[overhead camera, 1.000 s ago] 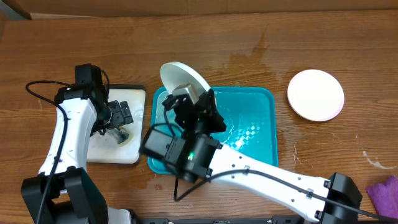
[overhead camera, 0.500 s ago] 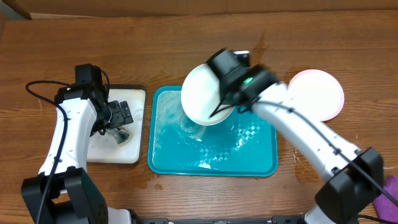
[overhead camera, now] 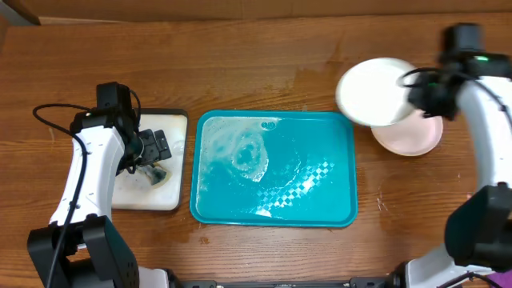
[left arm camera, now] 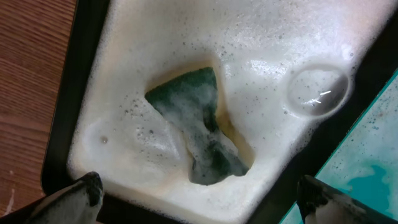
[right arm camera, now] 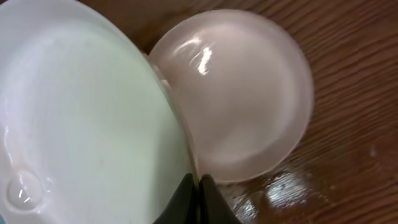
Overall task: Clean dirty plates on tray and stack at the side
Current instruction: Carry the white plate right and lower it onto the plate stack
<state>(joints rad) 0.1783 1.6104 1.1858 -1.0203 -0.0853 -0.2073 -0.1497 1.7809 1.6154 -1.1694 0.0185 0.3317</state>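
Half a second back the carried plate (overhead camera: 374, 92) hung over the tray (overhead camera: 272, 222). Now the right end effector (overhead camera: 422, 94), clamped on its rim, has swung it clear to the tabletop's right side. It partly overlaps the resting plate (overhead camera: 418, 138) there.

Tray holds only suds and water, so this looks like the last plate; what remains is to lower it and let go.

Carried plate is round, so no long axis. It is held tilted, hollow face toward the wrist camera, reaching left from the grip.

Left end effector (left arm camera: 202, 205), fingers wide apart, hovers over the sponge (left arm camera: 199, 124) in the foamy white tray (overhead camera: 174, 200).
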